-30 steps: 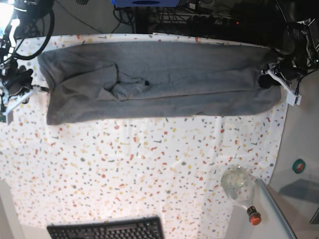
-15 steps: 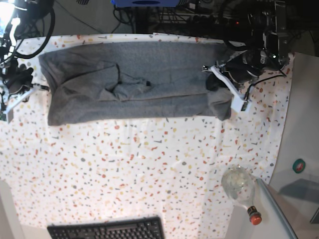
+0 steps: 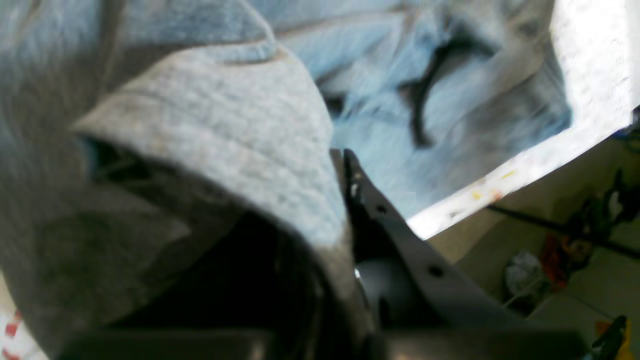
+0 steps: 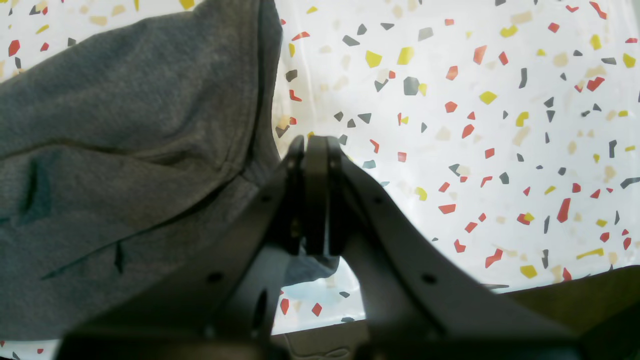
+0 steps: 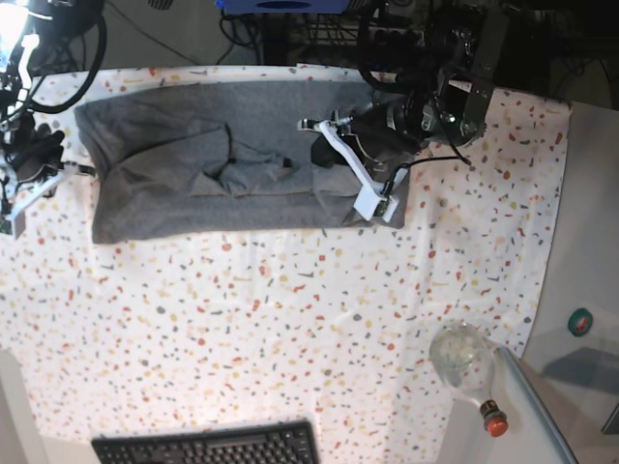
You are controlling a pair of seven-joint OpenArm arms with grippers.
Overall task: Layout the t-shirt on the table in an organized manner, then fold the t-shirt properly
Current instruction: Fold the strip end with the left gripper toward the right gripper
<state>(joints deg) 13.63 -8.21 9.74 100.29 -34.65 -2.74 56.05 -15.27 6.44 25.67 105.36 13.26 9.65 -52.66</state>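
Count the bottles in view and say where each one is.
1: a clear bottle with a red cap lies at the table's near right corner, beside the grey side surface. Others may be out of frame.

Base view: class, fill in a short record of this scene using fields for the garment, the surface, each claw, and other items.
garment: grey t-shirt, lying as a long band, its right end lifted and carried over itself
surface: table under a speckled white cloth
left claw: shut on the t-shirt's end, over the garment
right claw: shut, empty, hovering beside the t-shirt's other end
other items: keyboard at the near edge; bottle lying near the corner
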